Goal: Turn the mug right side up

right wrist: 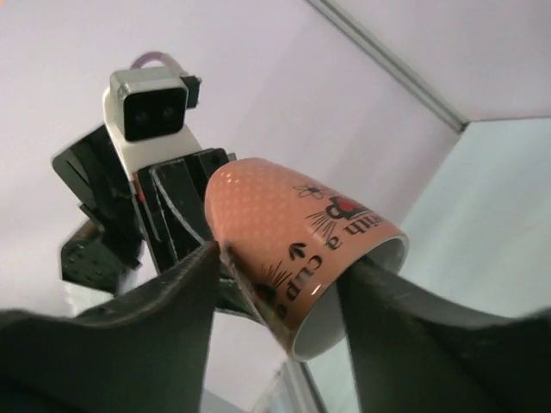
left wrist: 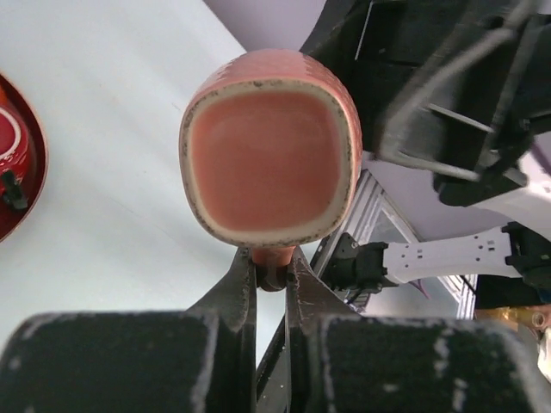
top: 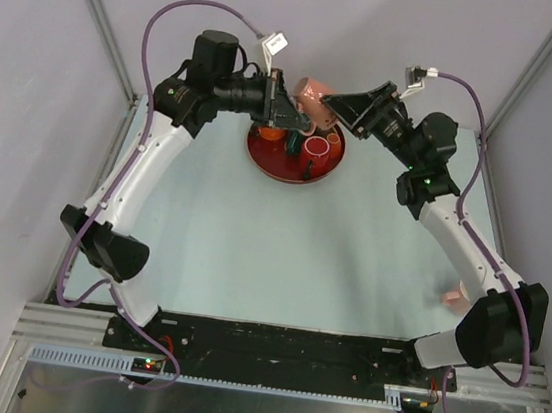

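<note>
Salmon mug, handle in left tool, body within right tool

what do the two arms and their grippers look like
The left arm and right arm have white links, black joints and looping purple cables. The left gripper and right gripper have black fingers. A green light shows on the right arm.

White arms — black joints, purple cables.
</note>
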Robot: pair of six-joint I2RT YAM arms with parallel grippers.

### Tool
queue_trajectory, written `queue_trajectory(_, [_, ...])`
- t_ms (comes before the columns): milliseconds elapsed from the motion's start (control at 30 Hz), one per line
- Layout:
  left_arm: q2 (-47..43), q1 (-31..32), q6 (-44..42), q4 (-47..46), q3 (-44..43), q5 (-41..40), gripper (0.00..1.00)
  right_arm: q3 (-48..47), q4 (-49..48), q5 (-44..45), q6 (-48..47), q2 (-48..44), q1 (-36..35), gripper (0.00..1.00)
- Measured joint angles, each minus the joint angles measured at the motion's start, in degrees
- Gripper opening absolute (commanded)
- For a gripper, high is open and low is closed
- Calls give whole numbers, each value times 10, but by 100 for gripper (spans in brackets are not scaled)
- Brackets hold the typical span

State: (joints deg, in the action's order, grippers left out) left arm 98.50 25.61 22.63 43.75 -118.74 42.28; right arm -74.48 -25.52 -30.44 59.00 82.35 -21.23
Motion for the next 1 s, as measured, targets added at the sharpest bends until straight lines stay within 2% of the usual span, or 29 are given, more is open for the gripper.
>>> queue_trajectory(33, [0, 0, 2, -4, 0, 3, 0, -1, -8, -3, 10, 4, 1, 18])
queue_trajectory(67, [0, 0, 3, -8, 0, 3, 0, -1, -17, -10, 31, 9, 2, 9])
queue_trajectory(100, [0, -1, 5, -9, 0, -5, 7, -3, -30, -20, 51, 13, 4, 4])
queue_trajectory(167, [7, -4, 16, -9, 2, -5, 62, -9, -39, -34, 52, 11, 2, 1])
queue_trajectory(200, [7, -5, 20, -10, 6, -1, 81, -10, -31, -39, 41, 6, 2, 1])
queue_trajectory(233, [7, -4, 11, -11, 12, -4, 90, -12, -7, -34, 26, -1, 1, 0])
queue_trajectory(267, [4, -3, 3, -12, 21, -11, 95, -12, 30, -23, 15, -11, 4, 0])
queue_trajectory(367, [-5, -5, -29, -10, 58, -67, 99, -15, 193, 54, -54, -53, 24, 0])
queue_trajectory(533, [-8, -23, -96, 2, 125, -233, 100, -44, 501, 257, -169, -114, 36, 0])
queue_trajectory(700, [-8, -29, -137, 11, 157, -336, 100, -36, 737, 391, -215, -132, 37, 0])
queue_trajectory(867, [-7, -29, -151, 13, 159, -374, 100, 78, 840, 429, -210, -132, 41, 0])
queue_trajectory(1000, [-7, -29, -153, 14, 159, -388, 100, 171, 851, 430, -197, -132, 57, 0])
